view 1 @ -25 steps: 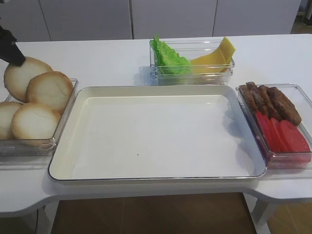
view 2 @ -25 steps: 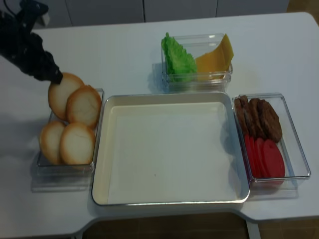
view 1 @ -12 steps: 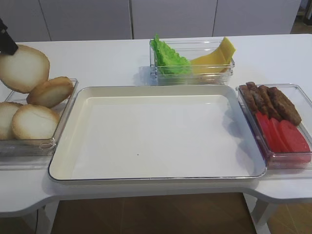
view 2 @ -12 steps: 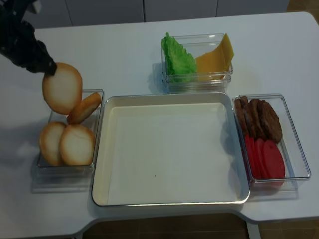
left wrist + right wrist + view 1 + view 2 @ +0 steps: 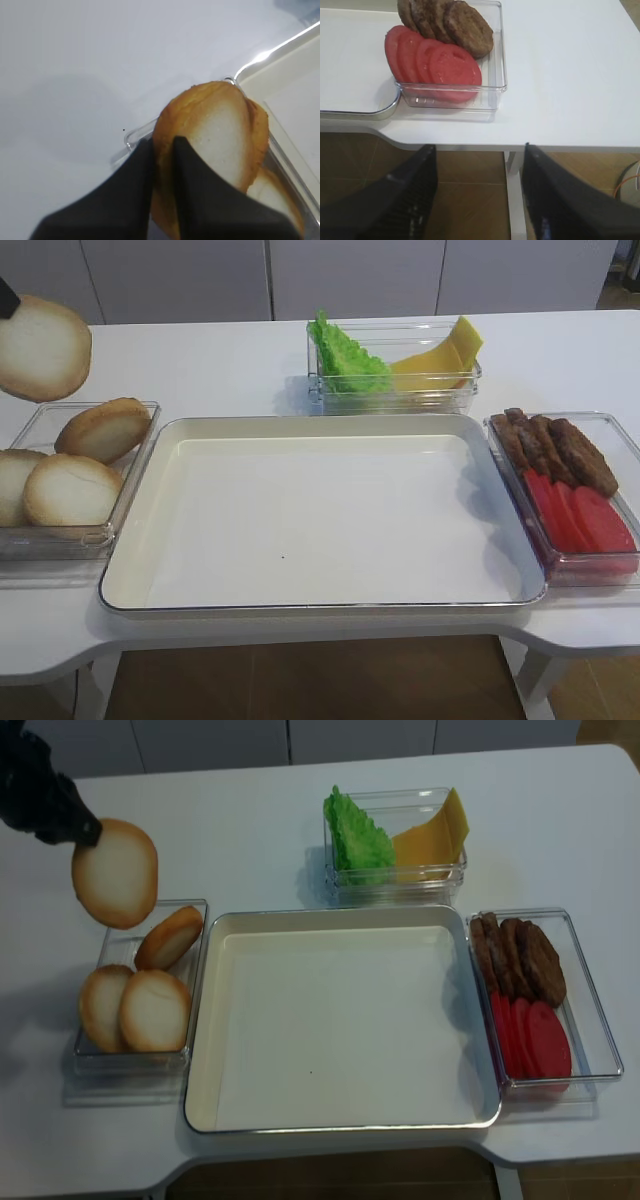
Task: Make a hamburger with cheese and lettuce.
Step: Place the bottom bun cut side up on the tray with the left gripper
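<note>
We see the left tool (image 5: 88, 830) clamped on the top rim of a bun half (image 5: 115, 872), jaws pinched tight on its edge per the left wrist view. The bun half hangs face-out in the air, clear of everything below, over the far left part of the tabletop (image 5: 230, 830).

Directly under it sits the clear bun container (image 5: 190, 980) at the tabletop's left edge, with three more bun halves (image 5: 155, 1010) inside: one tilted against the far end, two lying side by side toward the front edge.

The right tool (image 5: 477, 195) has its jaws spread apart, nothing between them. It hangs off the tabletop's front right corner, over the floor, per the right wrist view.

Next outward: the big cream tray (image 5: 340, 1120), mid-tabletop and close to the front edge, sitting just beside the bun container.

Toward the back edge, just behind the tray, is a clear container (image 5: 400, 880) holding both the lettuce (image 5: 358, 840) and the cheese (image 5: 435, 835). The lettuce stands upright at the left end, and the cheese slices lean at the right end, one corner poking above the rim.

At the right edge, just beside the tray, is another clear container (image 5: 595, 1010). It holds dark brown meat patties (image 5: 520, 960) overlapping in the back half and red tomato slices (image 5: 535, 1040) overlapping in the front half.
</note>
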Available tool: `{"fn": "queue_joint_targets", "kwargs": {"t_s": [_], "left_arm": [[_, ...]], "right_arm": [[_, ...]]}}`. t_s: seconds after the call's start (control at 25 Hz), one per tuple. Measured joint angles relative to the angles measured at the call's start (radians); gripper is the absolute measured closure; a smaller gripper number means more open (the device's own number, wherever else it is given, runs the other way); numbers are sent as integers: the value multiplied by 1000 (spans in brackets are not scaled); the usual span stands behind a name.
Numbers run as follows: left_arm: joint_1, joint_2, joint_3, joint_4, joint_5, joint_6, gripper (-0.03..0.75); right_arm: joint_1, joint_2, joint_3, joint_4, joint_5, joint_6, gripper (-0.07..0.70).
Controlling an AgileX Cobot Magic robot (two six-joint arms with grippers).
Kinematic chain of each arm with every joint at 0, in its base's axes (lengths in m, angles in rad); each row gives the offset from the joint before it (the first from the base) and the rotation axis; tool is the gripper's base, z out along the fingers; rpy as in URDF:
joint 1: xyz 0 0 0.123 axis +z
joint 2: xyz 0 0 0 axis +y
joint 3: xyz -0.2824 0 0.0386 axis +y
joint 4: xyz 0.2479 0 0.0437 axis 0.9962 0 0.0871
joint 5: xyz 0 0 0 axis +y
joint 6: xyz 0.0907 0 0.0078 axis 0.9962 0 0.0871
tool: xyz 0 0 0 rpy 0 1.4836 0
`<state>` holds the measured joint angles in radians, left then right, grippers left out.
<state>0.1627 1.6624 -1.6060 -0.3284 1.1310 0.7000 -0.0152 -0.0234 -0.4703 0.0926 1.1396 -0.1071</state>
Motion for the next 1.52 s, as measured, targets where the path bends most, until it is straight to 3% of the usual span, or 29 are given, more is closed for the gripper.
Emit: {"fn": "queue_joint_targets", "kwargs": {"t_s": [0.2,0.52,0.68,1.28,1.52], "left_arm": [[0,-45,0,-16,16,-20,634],[0,-56,0,-179,98,-40,636],[-23,-56,0,-227,105,-40,636],[-299,-56,0,-249,107,-37,636],[-362,-25,-2,-316,109,-46,637]], "right_arm": [[0,0,0,0,0,0,205],[0,0,0,0,0,0,205],[0,0,0,0,0,0,205],[0,0,0,0,0,-9,205],[0,0,0,0,0,-7,205]]}}
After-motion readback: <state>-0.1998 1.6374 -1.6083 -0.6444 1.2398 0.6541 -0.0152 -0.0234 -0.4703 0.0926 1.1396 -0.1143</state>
